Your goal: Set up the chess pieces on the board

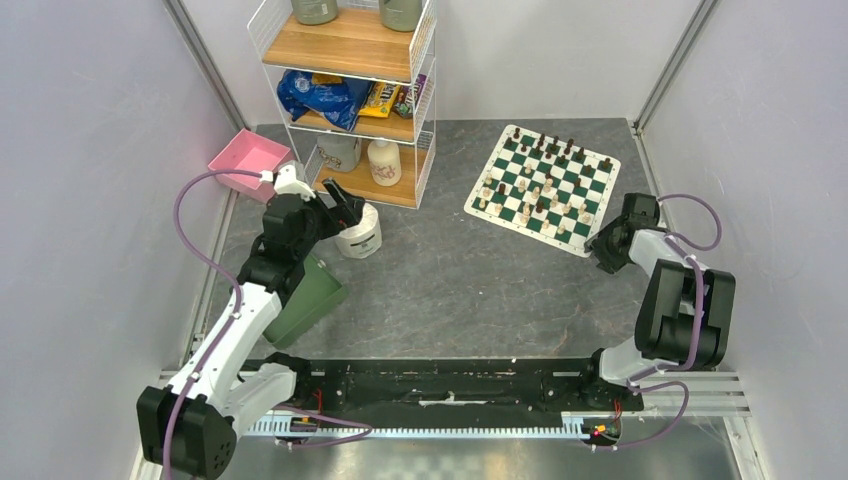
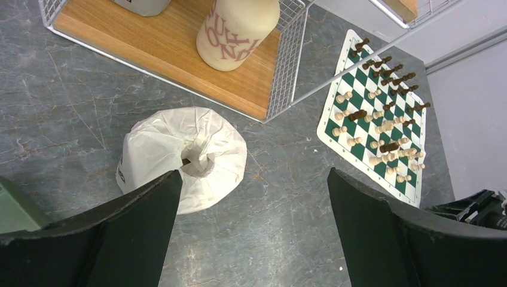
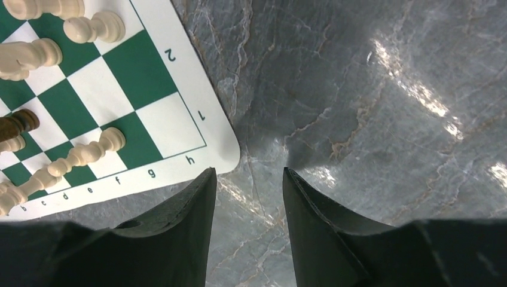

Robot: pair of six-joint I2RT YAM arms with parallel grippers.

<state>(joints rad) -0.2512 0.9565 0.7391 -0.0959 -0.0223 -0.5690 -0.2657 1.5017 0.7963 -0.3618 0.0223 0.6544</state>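
The green and white checkered board lies at the back right of the table, with dark brown and cream chess pieces standing on it. It also shows in the left wrist view as board and pieces. The right wrist view holds the board's near corner and a few cream pieces. My right gripper hovers just off that corner over bare table, jaws part-way apart with nothing between them. My left gripper is wide open and empty beside a white toilet roll.
A wire shelf rack with bottles and snack bags stands at the back left. A pink tray sits beside it. A green bin lies under my left arm. Grey walls close in on both sides.
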